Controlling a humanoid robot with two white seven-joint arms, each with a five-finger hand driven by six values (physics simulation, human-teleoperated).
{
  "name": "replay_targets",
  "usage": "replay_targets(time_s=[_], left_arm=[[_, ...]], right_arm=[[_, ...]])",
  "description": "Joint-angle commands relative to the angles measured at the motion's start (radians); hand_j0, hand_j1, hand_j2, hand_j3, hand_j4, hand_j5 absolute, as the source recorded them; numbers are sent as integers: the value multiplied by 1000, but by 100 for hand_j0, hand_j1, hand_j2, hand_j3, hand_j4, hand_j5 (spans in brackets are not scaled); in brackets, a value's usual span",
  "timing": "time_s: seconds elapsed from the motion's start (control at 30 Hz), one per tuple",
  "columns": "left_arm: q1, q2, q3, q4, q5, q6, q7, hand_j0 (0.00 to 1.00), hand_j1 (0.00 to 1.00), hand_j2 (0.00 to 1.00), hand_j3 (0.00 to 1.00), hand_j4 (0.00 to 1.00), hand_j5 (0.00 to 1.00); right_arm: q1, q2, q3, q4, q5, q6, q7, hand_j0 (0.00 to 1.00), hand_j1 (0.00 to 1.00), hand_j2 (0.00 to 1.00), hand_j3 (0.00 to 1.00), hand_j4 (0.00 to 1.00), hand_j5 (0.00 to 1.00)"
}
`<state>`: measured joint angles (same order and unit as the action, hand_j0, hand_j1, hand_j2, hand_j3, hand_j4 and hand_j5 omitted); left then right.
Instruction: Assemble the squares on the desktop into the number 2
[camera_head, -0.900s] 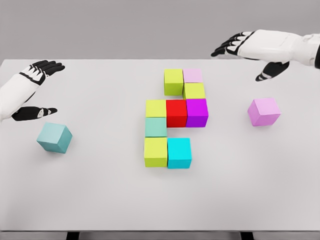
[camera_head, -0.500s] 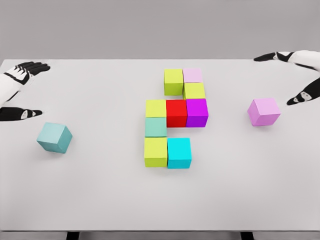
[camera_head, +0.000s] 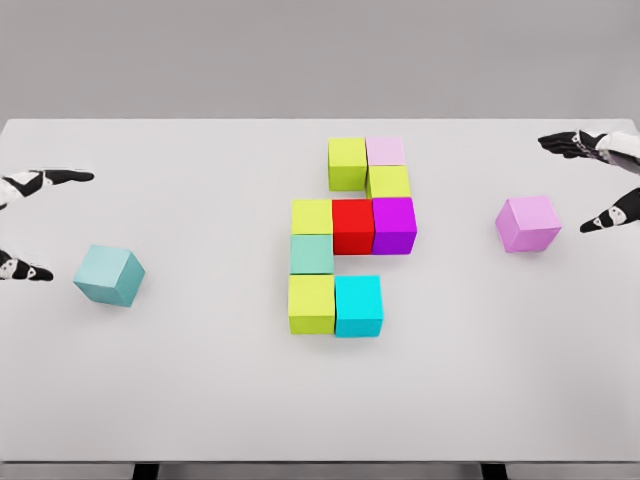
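At mid-tabletop (camera_head: 200, 400) we see nine cubes packed together: a yellow-green cube (camera_head: 347, 163) and pale pink cube (camera_head: 385, 151) at the far end, a second yellow-green one (camera_head: 389, 182) below, then a yellow (camera_head: 312, 216), red (camera_head: 352, 225) and magenta (camera_head: 394, 224) row, a teal cube (camera_head: 312, 254), and a yellow-green (camera_head: 311, 303) and cyan (camera_head: 358, 305) pair nearest us. The left robot hand (camera_head: 25, 220) and right robot hand (camera_head: 600, 180) show only spread fingertips at the frame edges, holding nothing. We note a loose blue-grey cube (camera_head: 109, 274) just beside the left one and a loose violet cube (camera_head: 528, 223) near the right one.
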<state>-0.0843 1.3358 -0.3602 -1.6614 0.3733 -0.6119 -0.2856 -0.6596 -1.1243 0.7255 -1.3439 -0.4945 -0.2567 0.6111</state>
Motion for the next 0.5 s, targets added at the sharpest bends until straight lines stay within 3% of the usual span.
replay_targets(time_s=[0.0, 0.17, 0.23, 0.33, 0.47], left_arm=[[0, -20, -6, -17, 19, 1, -122, 100, 100, 100, 100, 100, 100], [-3, -50, -6, -20, 29, 32, -132, 100, 100, 100, 100, 100, 100], [-6, -56, -6, -20, 87, 60, -132, 100, 100, 100, 100, 100, 100], [-6, -87, -6, -20, 113, 156, -132, 100, 100, 100, 100, 100, 100], [-15, -148, -6, -18, 111, 299, -132, 100, 100, 100, 100, 100, 100]], right_arm=[[0, 38, 18, 17, 33, 1, 0, 100, 100, 100, 100, 100, 100], [-11, 87, 65, 45, 85, 1, 0, 100, 100, 100, 100, 100, 100], [-12, 93, 75, 57, 86, 1, 0, 100, 100, 100, 100, 100, 100], [-26, 133, 77, 127, 113, 1, 0, 100, 100, 100, 100, 100, 100], [-41, 141, 91, 140, 116, 1, 0, 100, 100, 100, 100, 100, 100]])
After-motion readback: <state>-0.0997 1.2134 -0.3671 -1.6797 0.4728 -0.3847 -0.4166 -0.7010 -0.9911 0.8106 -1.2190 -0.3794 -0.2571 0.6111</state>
